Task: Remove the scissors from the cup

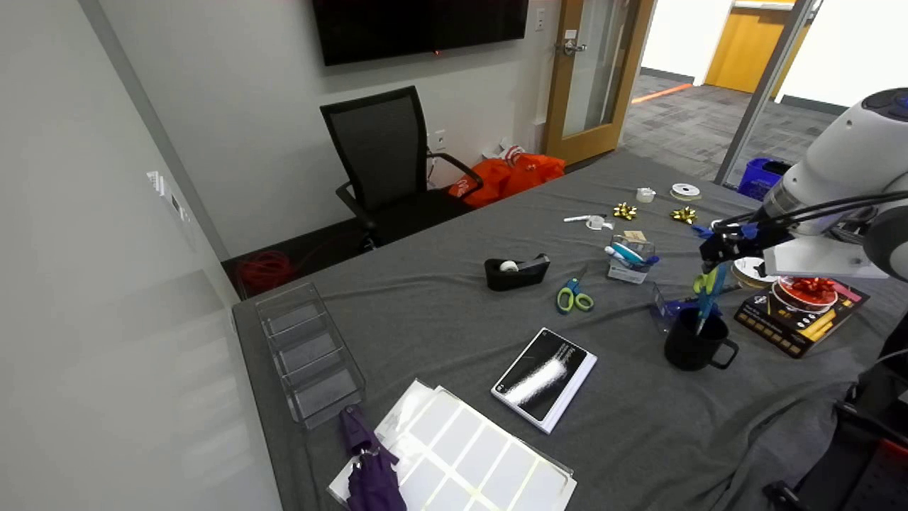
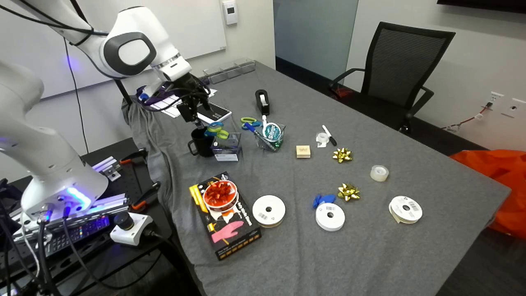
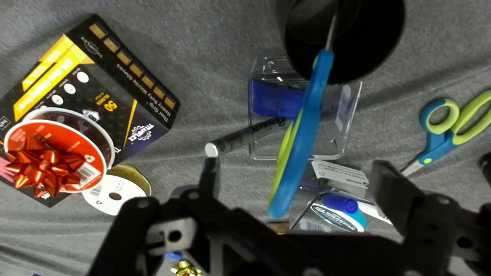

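My wide-spread pincer (image 3: 297, 180) held nothing; scissors (image 3: 305, 142) leaned in the mug (image 1: 689, 349); a clear box (image 3: 330, 128) crowded it, glove box (image 3: 92, 88) nearby.

Dark mug (image 1: 684, 344): holds scissors (image 1: 708, 301), handles upward. Second blue-and-green pair (image 1: 572, 285): lies on grey cloth (image 1: 440, 312) beside black tape dispenser (image 1: 509, 280). Purple umbrella (image 1: 372, 479): rests partly on white gridded sheets (image 1: 454, 440), near clear compartmented tray (image 1: 308, 351).
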Controlling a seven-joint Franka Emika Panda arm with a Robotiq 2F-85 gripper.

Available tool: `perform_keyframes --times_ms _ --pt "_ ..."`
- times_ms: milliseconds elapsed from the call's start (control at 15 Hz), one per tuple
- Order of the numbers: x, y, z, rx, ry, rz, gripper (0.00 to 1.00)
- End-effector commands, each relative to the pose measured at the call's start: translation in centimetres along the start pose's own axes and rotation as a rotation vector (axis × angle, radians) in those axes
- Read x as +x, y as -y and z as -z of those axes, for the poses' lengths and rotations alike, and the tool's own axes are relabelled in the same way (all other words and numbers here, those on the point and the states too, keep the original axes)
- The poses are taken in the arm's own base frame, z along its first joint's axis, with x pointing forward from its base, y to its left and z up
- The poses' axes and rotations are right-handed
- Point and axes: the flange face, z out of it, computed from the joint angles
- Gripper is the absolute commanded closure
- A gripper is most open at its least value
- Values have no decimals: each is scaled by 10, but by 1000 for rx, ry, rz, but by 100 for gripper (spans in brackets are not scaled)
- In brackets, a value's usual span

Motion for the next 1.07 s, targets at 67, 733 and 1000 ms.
perform_keyframes --times_ms 67,733,1000 --pt "-3 2 -5 5 10 5 0" --pt "-1 7 -24 138 -2 -28 0" --pt "-10 7 -42 157 30 -25 0"
